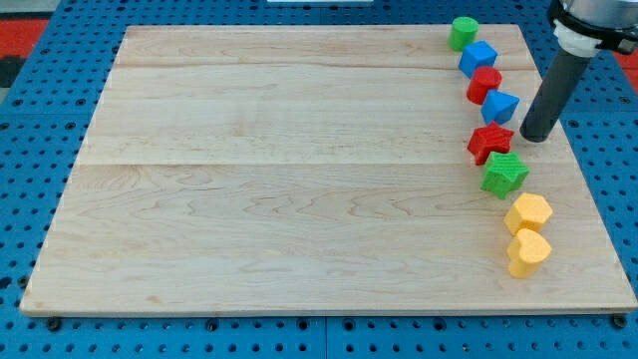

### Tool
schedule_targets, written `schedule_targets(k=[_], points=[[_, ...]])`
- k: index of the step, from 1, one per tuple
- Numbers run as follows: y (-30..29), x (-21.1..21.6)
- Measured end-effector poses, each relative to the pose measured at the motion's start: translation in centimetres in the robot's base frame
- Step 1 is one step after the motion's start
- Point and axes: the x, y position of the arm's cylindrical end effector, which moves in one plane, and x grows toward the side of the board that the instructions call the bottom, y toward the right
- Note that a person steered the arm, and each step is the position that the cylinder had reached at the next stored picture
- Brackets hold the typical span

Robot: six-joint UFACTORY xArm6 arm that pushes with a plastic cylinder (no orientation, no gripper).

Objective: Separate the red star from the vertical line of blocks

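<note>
The red star [489, 142] is seen near the right edge of the wooden desk [279, 189], a small, chunky red shape with blunt points, lying flat. It is set in a curving line of blocks that runs from the view's top to its bottom: a green cylinder [463, 33] at the top, then a blue cube [478, 58], a red cylinder, another blue block [499, 105], the red star, a green star [504, 174], a yellow block [528, 212] and a yellow heart [527, 251] at the end. The red star is pressed between the blue block above and the green star below, touching or nearly touching both. No pincer is carried here; a plain dark rod is fitted, so nothing is gripped or held. My tip [535, 138] is found just to the right of the red star, close beside it, though contact cannot be confirmed.
</note>
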Motion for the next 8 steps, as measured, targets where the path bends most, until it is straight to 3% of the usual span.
schedule_targets(k=[1,3,5,7,8], points=[[1.8,-2.0],[-4.5,1.9],[-19.2,1.6],[-14.4,2.1],[-13.4,4.9]])
